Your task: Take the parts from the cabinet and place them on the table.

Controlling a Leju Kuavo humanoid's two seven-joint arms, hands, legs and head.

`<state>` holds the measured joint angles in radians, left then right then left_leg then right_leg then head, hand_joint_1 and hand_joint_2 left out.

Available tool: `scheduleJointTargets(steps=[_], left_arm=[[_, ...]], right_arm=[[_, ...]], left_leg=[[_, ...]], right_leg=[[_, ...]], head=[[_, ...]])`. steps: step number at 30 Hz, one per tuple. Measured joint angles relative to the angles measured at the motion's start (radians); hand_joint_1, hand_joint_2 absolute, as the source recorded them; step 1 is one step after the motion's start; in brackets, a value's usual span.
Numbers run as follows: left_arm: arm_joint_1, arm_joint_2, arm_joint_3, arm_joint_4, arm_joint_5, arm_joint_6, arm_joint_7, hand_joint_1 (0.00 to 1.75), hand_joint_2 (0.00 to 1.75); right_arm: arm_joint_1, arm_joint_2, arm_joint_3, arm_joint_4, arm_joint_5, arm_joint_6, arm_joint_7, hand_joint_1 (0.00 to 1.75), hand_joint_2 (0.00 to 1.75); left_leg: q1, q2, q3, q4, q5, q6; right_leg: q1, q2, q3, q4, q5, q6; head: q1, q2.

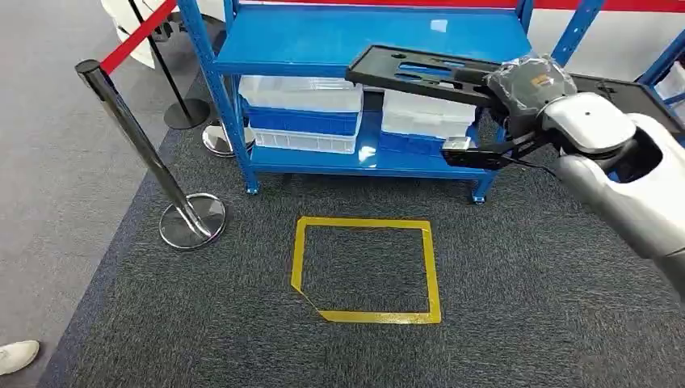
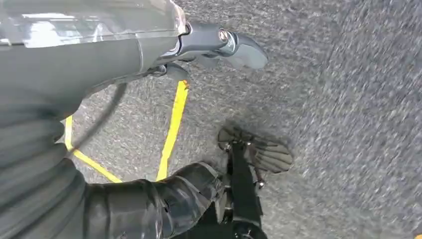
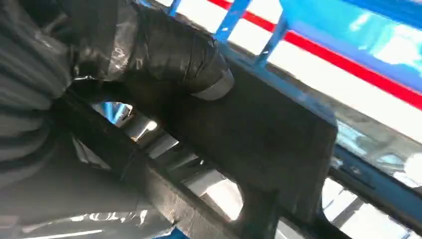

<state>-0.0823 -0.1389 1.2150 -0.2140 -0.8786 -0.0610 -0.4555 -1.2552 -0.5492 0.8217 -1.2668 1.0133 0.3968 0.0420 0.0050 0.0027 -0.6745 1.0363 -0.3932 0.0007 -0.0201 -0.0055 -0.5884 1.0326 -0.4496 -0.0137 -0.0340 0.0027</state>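
head view: a flat black part (image 1: 420,73) with cut-out slots is gripped near its middle by the right hand (image 1: 529,89), whose fingers are wrapped in clear film. the part is carried level, one end reaching away from the fingers over the upper shelf of the blue cabinet (image 1: 363,40). it appears to be held clear above the shelf, though contact cannot be ruled out. clear plastic bins (image 1: 303,113) are stacked on the lower shelf, well below the fingers. a yellow taped square (image 1: 367,271) is marked on the grey carpet, probably as a standing spot before the cabinet. a chrome barrier post (image 1: 137,137) with a red belt is seen well apart from the hand.

left wrist view: the left hand (image 2: 219,45) is seen hanging over the carpet, nothing between its fingers. whether they are spread or curled cannot be told. yellow tape (image 2: 171,129) is seen beyond the fingertips.

right wrist view: the thumb (image 3: 189,59) is pressed over the part's flat face, the grip closed firmly; the slots are seen just past the fingers. the grip near the middle is judged to keep the long part balanced for carrying to the table, a step not yet done.
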Motion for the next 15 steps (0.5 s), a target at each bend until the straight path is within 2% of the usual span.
scheduleJointTargets(steps=[1,2,3,4,5,6,7,8,9,10,13,14,15], left_arm=[[-0.001,0.0,0.0,0.0,-0.003,0.0,0.002,0.0,1.75],[-0.001,-0.001,0.0,0.0,-0.005,-0.002,0.003,0.0,1.75],[-0.001,-0.001,0.0,0.0,-0.006,-0.002,0.003,0.0,1.75],[-0.002,-0.001,0.0,0.0,-0.009,-0.003,0.003,0.0,1.75],[-0.003,-0.001,0.0,0.0,-0.012,-0.006,0.003,0.0,1.75],[-0.004,-0.001,0.0,0.0,-0.014,-0.01,0.002,0.0,1.75],[-0.005,-0.001,0.0,0.0,-0.014,-0.011,0.002,0.0,1.75],[-0.006,-0.001,0.0,0.0,-0.014,-0.011,0.002,0.0,1.75],[-0.007,-0.001,0.0,0.0,-0.014,-0.011,0.001,0.0,1.75],[-0.01,-0.001,0.0,0.0,-0.014,-0.012,0.001,0.0,1.75],[-0.007,-0.001,0.0,0.0,-0.014,-0.013,-0.002,0.0,1.75],[-0.006,0.0,0.0,0.0,-0.014,-0.014,-0.002,0.0,1.75],[-0.007,-0.002,0.0,0.0,-0.014,-0.015,-0.001,0.0,1.75]], right_arm=[[-0.01,0.026,0.006,0.022,0.009,0.003,0.003,1.75,1.75],[-0.018,0.045,0.01,0.035,0.014,0.005,0.005,1.75,1.75],[-0.024,0.063,0.014,0.049,0.017,0.005,0.007,1.75,1.75],[-0.028,0.077,0.019,0.059,0.017,0.005,0.007,1.75,1.75],[-0.032,0.092,0.025,0.071,0.022,0.005,0.008,1.75,1.75],[-0.036,0.109,0.032,0.086,0.029,0.005,0.009,1.75,1.75],[-0.041,0.12,0.04,0.097,0.034,0.005,0.01,1.75,1.75],[-0.049,0.127,0.045,0.103,0.035,0.005,0.011,1.75,1.75],[-0.057,0.136,0.05,0.11,0.035,0.005,0.011,1.75,1.75],[-0.063,0.145,0.05,0.114,0.036,0.004,0.012,1.75,1.75],[-0.071,0.157,0.056,0.131,0.04,0.005,0.012,1.75,1.75],[-0.07,0.158,0.062,0.136,0.043,0.007,0.011,1.75,1.75],[-0.071,0.163,0.068,0.145,0.048,0.011,0.01,1.75,1.75]], left_leg=[[0.0,-0.001,-0.018,0.043,-0.055,-0.004],[0.004,-0.001,-0.036,0.108,-0.111,-0.008],[0.006,0.0,-0.057,0.188,-0.161,-0.013],[0.007,-0.001,-0.072,0.253,-0.187,-0.016],[0.007,-0.001,-0.074,0.296,-0.188,-0.018],[0.007,0.0,-0.054,0.291,-0.164,-0.019],[0.007,0.0,-0.014,0.246,-0.127,-0.018],[0.007,-0.001,0.038,0.178,-0.097,-0.016],[0.007,-0.001,0.101,0.095,-0.089,-0.011],[0.003,-0.004,0.161,0.003,-0.135,-0.005],[-0.008,-0.01,0.139,-0.012,-0.107,0.01],[-0.003,-0.009,0.131,-0.024,-0.091,0.02],[0.005,-0.003,0.13,-0.033,-0.071,0.028]], right_leg=[[-0.001,0.001,-0.012,0.0,0.009,-0.01],[0.0,0.002,-0.023,0.001,0.019,-0.018],[0.002,0.004,-0.035,0.002,0.029,-0.018],[0.004,0.004,-0.047,0.003,0.038,-0.018],[0.005,0.004,-0.062,0.006,0.049,-0.017],[0.006,0.003,-0.077,0.01,0.058,-0.016],[0.006,0.003,-0.092,0.013,0.067,-0.014],[0.006,0.002,-0.106,0.018,0.076,-0.011],[0.006,0.002,-0.117,0.022,0.085,-0.008],[0.009,0.002,-0.127,0.023,0.094,0.0],[0.003,-0.006,-0.126,0.001,0.132,0.016],[0.007,-0.003,-0.128,-0.01,0.147,0.024],[0.003,0.0,-0.135,-0.008,0.137,0.026]], head=[[0.0,0.0],[0.0,0.0],[0.0,0.0],[0.0,0.0],[0.0,0.0],[0.0,0.0],[0.0,0.0],[0.0,0.0],[0.0,0.0],[0.0,0.0],[-0.001,0.0],[0.001,0.0],[0.0,0.0]])
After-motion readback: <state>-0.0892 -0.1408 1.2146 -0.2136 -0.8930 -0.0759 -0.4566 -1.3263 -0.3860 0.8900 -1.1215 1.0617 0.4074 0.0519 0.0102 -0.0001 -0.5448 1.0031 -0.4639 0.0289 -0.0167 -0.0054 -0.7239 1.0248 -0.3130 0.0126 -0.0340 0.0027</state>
